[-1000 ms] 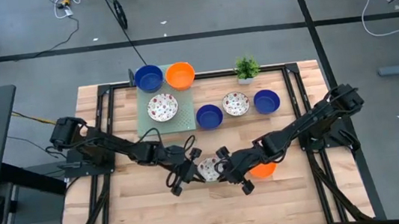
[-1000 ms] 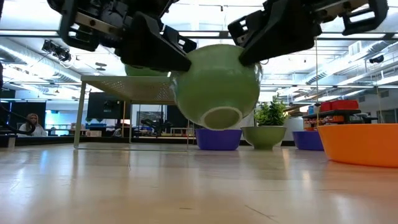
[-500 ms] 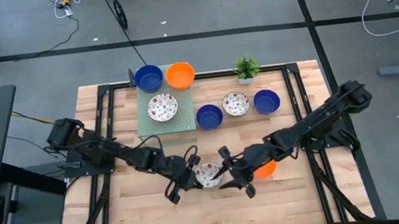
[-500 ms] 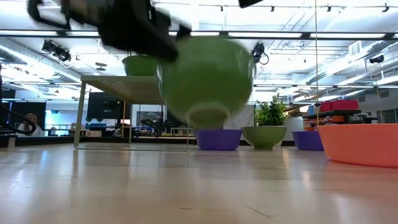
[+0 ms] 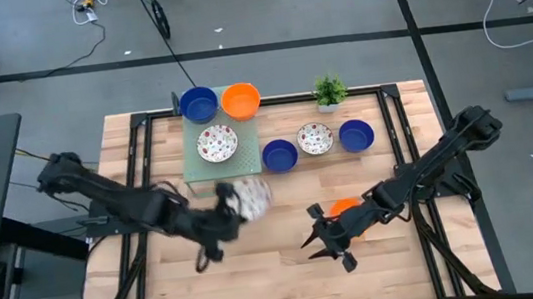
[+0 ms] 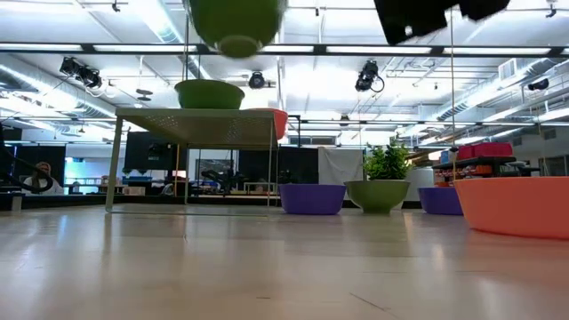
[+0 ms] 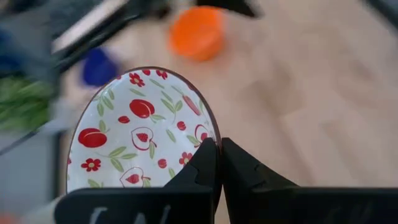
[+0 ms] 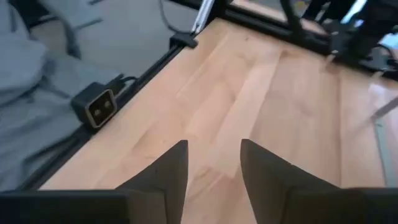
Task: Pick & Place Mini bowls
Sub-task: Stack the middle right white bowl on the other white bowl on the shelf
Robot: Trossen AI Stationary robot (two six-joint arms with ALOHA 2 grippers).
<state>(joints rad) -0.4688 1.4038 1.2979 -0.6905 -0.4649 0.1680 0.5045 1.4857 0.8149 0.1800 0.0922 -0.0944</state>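
A white mini bowl with red floral print (image 5: 253, 196) (image 7: 143, 134) hangs high over the table's middle, with my left gripper (image 5: 236, 211) (image 7: 216, 146) shut on it. From table height its green underside (image 6: 236, 22) faces down. My right gripper (image 5: 320, 244) (image 8: 214, 152) stands open over bare wood, just near-left of an orange mini bowl (image 5: 346, 206) that rests on its base. More mini bowls stand further back: blue (image 5: 198, 104), orange (image 5: 240, 99) and floral (image 5: 216, 142). My left gripper pinches the floral bowl's rim (image 7: 210, 138) between its two fingers, one finger over the printed inside and one on the outside. The fingers reach it from the table's left side. The bowl is lifted clear of the table, its base pointing down.
A raised green mesh rack (image 5: 196, 163) (image 6: 196, 124) at the back left carries three bowls. A blue bowl (image 5: 279, 155), a floral bowl (image 5: 315, 138) and another blue bowl (image 5: 356, 135) sit in a row at back centre, behind them a small potted plant (image 5: 329, 90). Bare wood lies along the near edge.
Both grippers were on the floral bowl low over the table. My right gripper has let go and drawn back toward the near right. My left gripper has carried the bowl up and toward the far left, clear of the table.
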